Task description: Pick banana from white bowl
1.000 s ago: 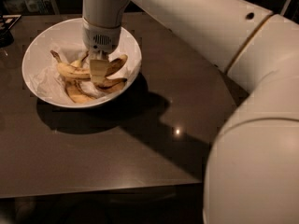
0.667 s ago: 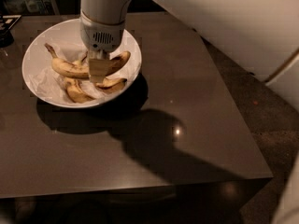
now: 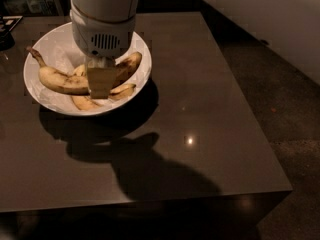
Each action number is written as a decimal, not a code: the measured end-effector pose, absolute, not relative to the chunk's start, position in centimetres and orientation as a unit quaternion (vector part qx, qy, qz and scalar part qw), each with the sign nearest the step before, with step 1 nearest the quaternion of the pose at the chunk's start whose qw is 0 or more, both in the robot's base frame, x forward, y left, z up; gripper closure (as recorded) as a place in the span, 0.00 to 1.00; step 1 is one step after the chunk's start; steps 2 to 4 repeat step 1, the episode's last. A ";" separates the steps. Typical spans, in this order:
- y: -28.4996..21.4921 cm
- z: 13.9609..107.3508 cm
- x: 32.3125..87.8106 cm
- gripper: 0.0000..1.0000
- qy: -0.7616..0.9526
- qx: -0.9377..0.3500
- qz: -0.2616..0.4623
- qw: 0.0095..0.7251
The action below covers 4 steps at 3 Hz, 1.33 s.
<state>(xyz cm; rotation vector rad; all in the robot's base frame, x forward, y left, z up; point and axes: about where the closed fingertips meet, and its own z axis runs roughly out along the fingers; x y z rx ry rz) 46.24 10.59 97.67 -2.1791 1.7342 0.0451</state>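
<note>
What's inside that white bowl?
Several yellow bananas, shorter than the long banana held above them, on a white liner. The pincer is raised above the white bowl, hiding whatever lies beneath it.

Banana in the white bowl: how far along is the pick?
Done: the gripper has closed on the banana and risen above the white bowl. In hand: lifting the gripped banana. Left: moving the banana clear of the bowl; it hangs from the gripper above the shorter bananas.
</note>
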 end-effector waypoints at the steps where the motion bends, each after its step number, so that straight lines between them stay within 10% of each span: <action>1: 9.8 98.8 42.6 1.00 0.610 -0.767 0.009 0.198; 4: 9.8 98.8 42.6 1.00 0.610 -0.767 0.009 0.198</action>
